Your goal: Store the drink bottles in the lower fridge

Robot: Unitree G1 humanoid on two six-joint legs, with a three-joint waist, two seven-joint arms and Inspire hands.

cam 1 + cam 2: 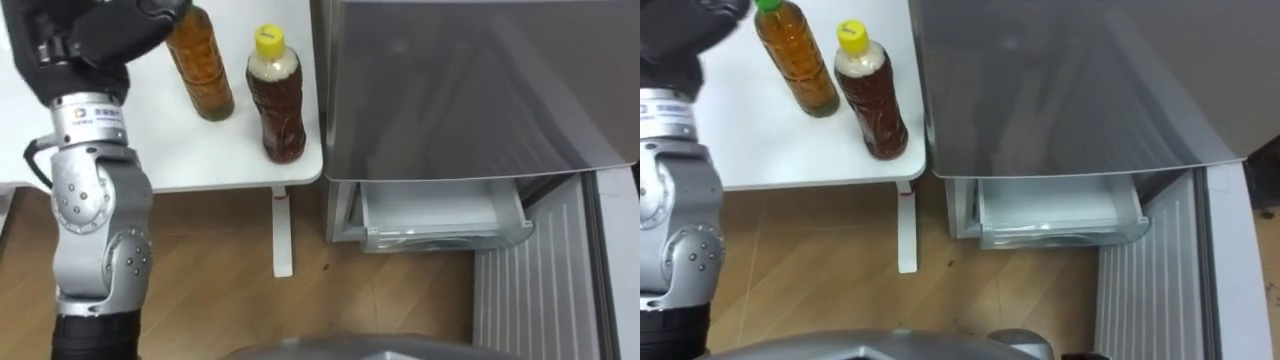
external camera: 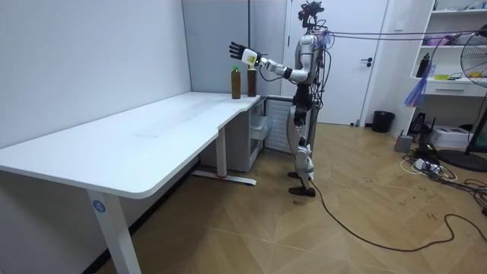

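Two drinks stand at the white table's corner [image 1: 200, 165], close to the fridge. One is an amber bottle [image 1: 205, 75] with a green cap [image 1: 769, 4]; the other is a darker tea bottle with a yellow cap [image 1: 277, 100]. My left hand [image 1: 90, 35] hovers open over the amber bottle's top, its fingers spread in the room view [image 2: 238, 52], holding nothing. The grey fridge [image 1: 470, 80] rises on the right, and its lower compartment is open with a clear drawer [image 1: 440, 215] showing.
The lower fridge door's ribbed white inner panel [image 1: 540, 290] stands swung out at the lower right. A white table leg [image 1: 282, 235] stands on the wooden floor between table and fridge. I stand upright before the fridge, with the long table [image 2: 144, 137] on my left.
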